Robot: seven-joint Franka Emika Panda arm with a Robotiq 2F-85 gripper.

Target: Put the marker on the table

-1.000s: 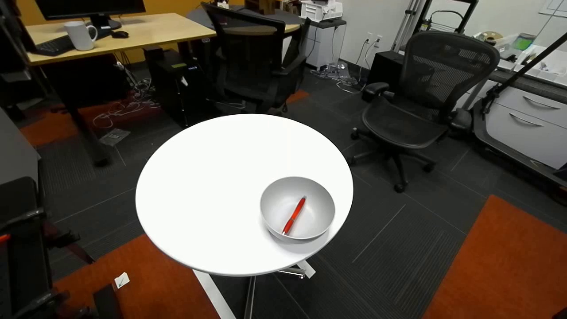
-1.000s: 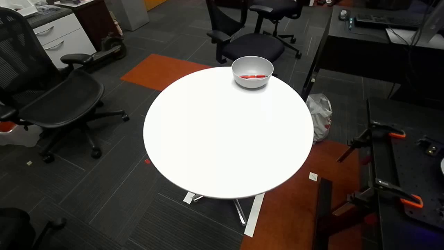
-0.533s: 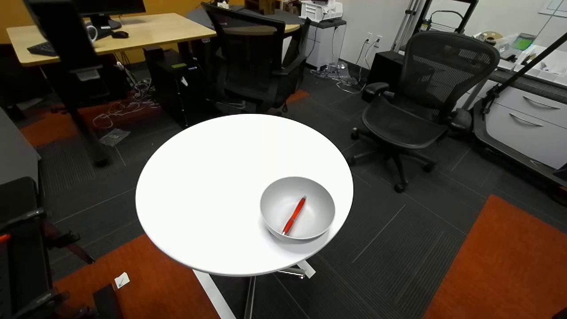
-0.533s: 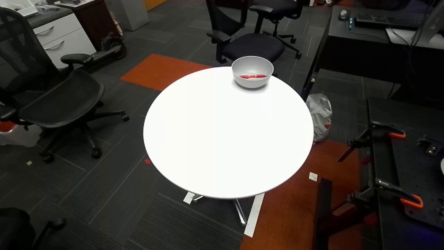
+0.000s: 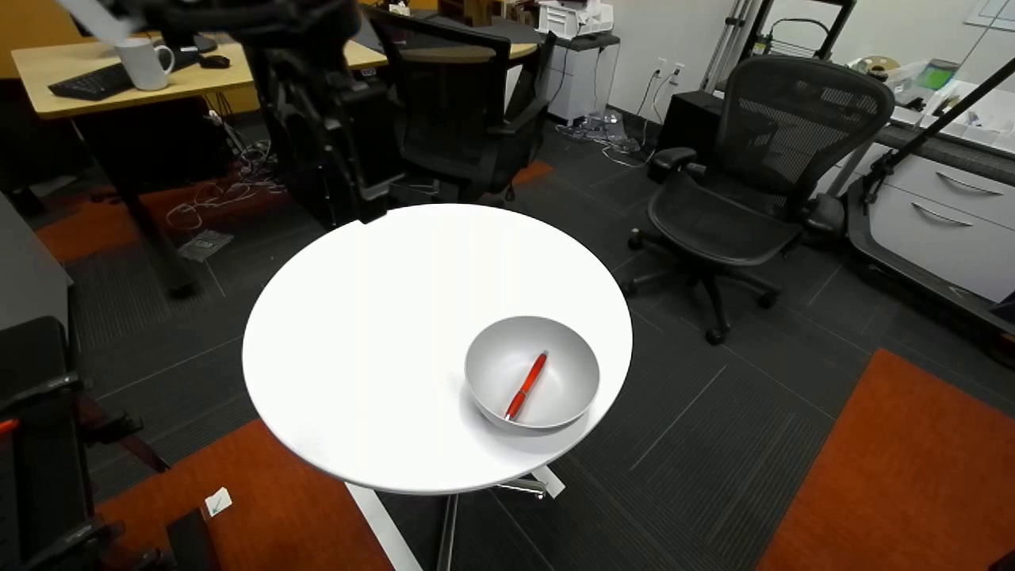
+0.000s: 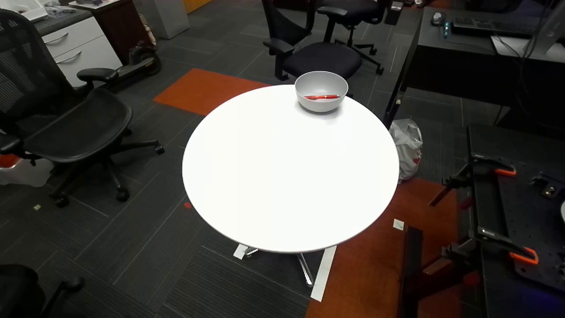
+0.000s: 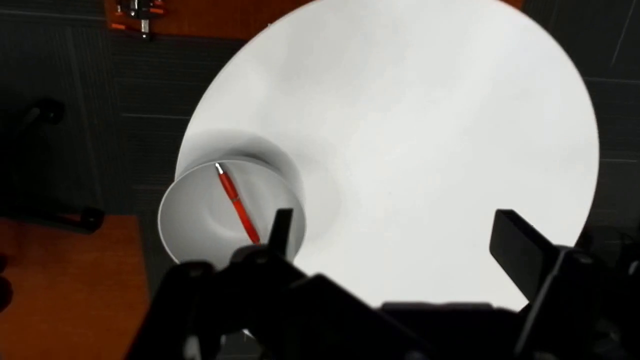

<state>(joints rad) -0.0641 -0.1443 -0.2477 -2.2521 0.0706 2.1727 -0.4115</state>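
Red, slim, pen-shaped marker point(image 7: 238, 205) with a silvery tip lies slantwise inside a round, light-grey bowl point(image 7: 190, 220), leftmost in the wrist view. Next rightward, I see a black two-fingered claw point(image 7: 393, 215), released, jaws spread wide apart. Behind it, a large, round, white-topped table point(image 7: 430, 120) stretches rightward, the bowl standing on it near the edge.

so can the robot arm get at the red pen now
Probably yes: the gripper is open and nothing covers the red pen, though the sides of the gray bowl could crowd the grasp.
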